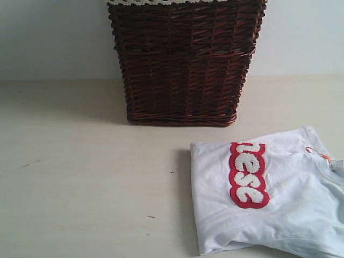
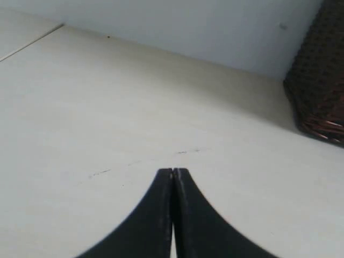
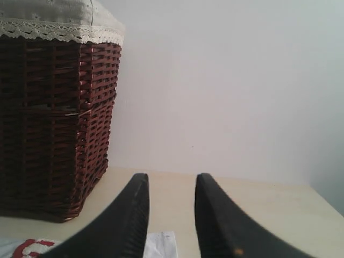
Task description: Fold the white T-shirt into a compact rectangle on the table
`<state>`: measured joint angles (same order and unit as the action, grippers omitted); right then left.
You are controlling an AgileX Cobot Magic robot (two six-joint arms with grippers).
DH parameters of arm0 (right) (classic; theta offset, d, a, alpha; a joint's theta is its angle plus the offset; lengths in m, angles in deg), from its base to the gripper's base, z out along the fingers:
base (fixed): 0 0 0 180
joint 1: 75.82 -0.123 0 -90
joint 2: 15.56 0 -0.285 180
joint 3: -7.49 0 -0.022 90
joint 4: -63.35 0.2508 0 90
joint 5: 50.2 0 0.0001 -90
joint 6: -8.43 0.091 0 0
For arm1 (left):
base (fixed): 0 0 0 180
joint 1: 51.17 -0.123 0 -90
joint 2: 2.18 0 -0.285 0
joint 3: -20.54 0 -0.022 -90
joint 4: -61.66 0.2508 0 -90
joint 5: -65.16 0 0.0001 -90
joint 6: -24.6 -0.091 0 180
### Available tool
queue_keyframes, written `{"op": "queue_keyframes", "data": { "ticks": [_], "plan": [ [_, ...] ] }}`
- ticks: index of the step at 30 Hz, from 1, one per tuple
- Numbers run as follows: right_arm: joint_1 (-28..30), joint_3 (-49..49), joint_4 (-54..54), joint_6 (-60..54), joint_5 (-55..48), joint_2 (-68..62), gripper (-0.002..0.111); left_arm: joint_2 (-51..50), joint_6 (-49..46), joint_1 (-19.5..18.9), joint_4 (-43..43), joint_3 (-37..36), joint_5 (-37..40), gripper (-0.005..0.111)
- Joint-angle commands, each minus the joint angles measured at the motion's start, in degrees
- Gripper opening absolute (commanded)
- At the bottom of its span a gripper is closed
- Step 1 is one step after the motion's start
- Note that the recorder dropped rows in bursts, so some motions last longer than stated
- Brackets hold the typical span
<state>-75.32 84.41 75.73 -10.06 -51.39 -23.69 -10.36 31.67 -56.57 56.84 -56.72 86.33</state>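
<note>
- Two black fingers point(image 2: 150, 220) of your left gripper point(image 2: 172, 171) are pressed together tip to tip, fully closed with nothing between them. They hang over a bare stretch of the desk point(image 2: 107, 107).
- On the left of the exterior view, you see only pale cream desk, marked by a few small dark specks point(image 1: 26, 165).
- At the back, in the middle, the wicker basket point(image 1: 183, 70) stands upright against the pale wall point(image 1: 48, 32). It is dark brown, with white lace trim point(image 1: 161, 2) along its top edge.
- To the right and nearer the front, the white T-shirt point(image 1: 290, 204) lies flat on the desk. It is near the basket but not touching it. Its left edge is a straight fold, and the cloth runs out of the picture at the right and bottom.
- On the shirt's left part, fuzzy white letters point(image 1: 247, 174) outlined in red run sideways down the cloth and read "nese".
- Further right, by the collar, you can see the small orange neck tag point(image 1: 318, 153).
- Your right gripper point(image 3: 171, 180) is narrowly open, its black fingers apart with nothing between the tips. Through the gap, a corner of white cloth shows lower down, with red-edged lettering outside the gap, to the left. The basket stands off to the left.
</note>
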Motion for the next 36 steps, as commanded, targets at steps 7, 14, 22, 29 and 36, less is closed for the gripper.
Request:
{"op": "queue_keyframes", "data": {
  "ticks": [7,14,22,29,36],
  "plan": [
    [0.16,0.29,-0.35,0.75,-2.72,0.34,0.029,0.40,0.19,-0.13,-0.34,0.04,-0.50,0.000],
    [0.16,0.29,-0.35,0.75,-2.72,0.34,0.029,0.40,0.19,-0.13,-0.34,0.04,-0.50,0.000],
    [0.16,0.29,0.96,6.13,-3.12,0.34,0.029,0.40,0.19,-0.13,-0.34,0.04,-0.50,0.000],
    [0.16,0.29,1.23,8.56,-14.58,0.34,0.029,0.40,0.19,-0.13,-0.34,0.04,-0.50,0.000],
    [0.16,0.29,0.75,8.56,-14.46,0.34,0.029,0.40,0.19,-0.13,-0.34,0.04,-0.50,0.000]
  ]
}}
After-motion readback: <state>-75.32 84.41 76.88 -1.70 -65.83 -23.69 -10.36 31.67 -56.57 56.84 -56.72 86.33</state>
